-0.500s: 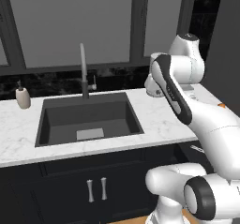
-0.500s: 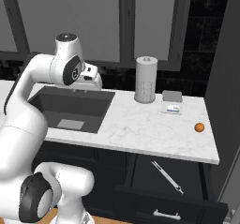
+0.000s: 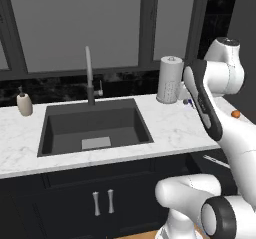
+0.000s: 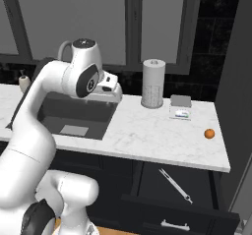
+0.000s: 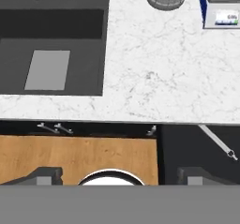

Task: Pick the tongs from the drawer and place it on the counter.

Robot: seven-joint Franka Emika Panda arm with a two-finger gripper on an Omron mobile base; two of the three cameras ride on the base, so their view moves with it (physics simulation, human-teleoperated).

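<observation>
A: What do we have, biggest first?

B: The counter [image 4: 162,135] runs across our view, white marble, with the dark sink [image 3: 95,125] sunk into it and the faucet [image 3: 89,75] behind. Below its right end the drawer [image 4: 182,199] stands pulled open.

A: And on top?

B: We see a paper towel roll [image 4: 153,83] upright near the back wall, a small scale [image 4: 180,107] just right of it, and an orange [image 4: 209,133] well apart toward the counter's right end. A soap bottle [image 3: 24,104] sits left of the sink.

A: The tongs?

B: The tongs [image 4: 175,185] lie flat in the open drawer, slanting, untouched.

A: And our hand?

B: The gripper [image 5: 119,175] hangs high above the counter's front edge, looking down; its fingertips [image 5: 44,175] sit far apart at the bottom of the hand view, so we read it as wide, holding nothing, though little of them shows.
</observation>
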